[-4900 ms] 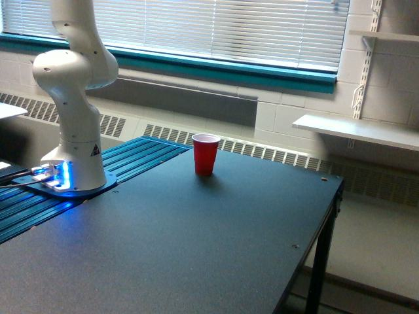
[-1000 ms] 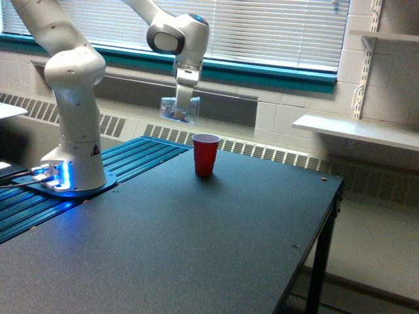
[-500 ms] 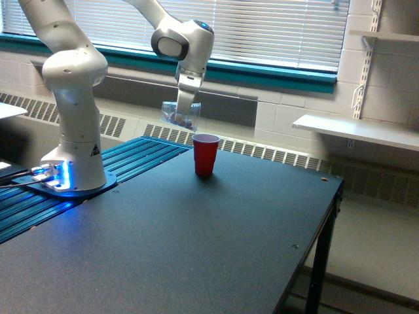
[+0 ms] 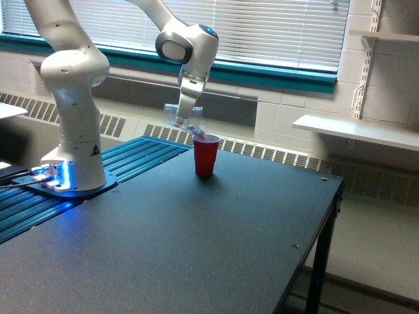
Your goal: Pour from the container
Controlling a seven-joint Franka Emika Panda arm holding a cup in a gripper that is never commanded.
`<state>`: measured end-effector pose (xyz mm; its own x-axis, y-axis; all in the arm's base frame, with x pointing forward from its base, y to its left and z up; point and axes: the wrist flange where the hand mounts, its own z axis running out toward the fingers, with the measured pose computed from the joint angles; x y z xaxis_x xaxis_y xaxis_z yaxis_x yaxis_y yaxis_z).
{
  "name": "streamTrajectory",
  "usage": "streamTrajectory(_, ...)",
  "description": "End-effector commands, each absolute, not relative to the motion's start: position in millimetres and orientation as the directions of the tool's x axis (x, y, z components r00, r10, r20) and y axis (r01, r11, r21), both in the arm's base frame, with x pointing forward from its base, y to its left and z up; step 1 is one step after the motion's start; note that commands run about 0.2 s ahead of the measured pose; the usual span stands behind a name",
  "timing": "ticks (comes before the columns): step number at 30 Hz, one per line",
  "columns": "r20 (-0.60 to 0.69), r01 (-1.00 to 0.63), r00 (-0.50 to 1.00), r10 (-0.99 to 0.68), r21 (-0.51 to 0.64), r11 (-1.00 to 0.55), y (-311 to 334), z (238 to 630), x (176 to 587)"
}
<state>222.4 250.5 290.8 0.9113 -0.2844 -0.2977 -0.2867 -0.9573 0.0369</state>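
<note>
Tilting steeply over the red plastic cup, the clear plastic cup is gripped by the gripper; the dark table around is bare.

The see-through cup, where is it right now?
In the exterior view the clear cup is up in the air, held tilted by the tool, just left of and above the red cup on the black table.
</note>
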Motion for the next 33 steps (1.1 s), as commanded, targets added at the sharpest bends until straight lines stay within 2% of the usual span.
streamTrajectory(1, -0.300, -0.302, 0.906, -0.299, 0.035, -0.953, 254, 292, 230)
streamTrajectory(20, -0.303, -0.326, 0.897, -0.322, 0.040, -0.945, 260, 289, 234)
streamTrajectory(30, -0.221, -0.342, 0.913, -0.343, 0.041, -0.939, 262, 290, 242)
streamTrajectory(33, -0.232, -0.353, 0.907, -0.352, 0.041, -0.935, 259, 288, 246)
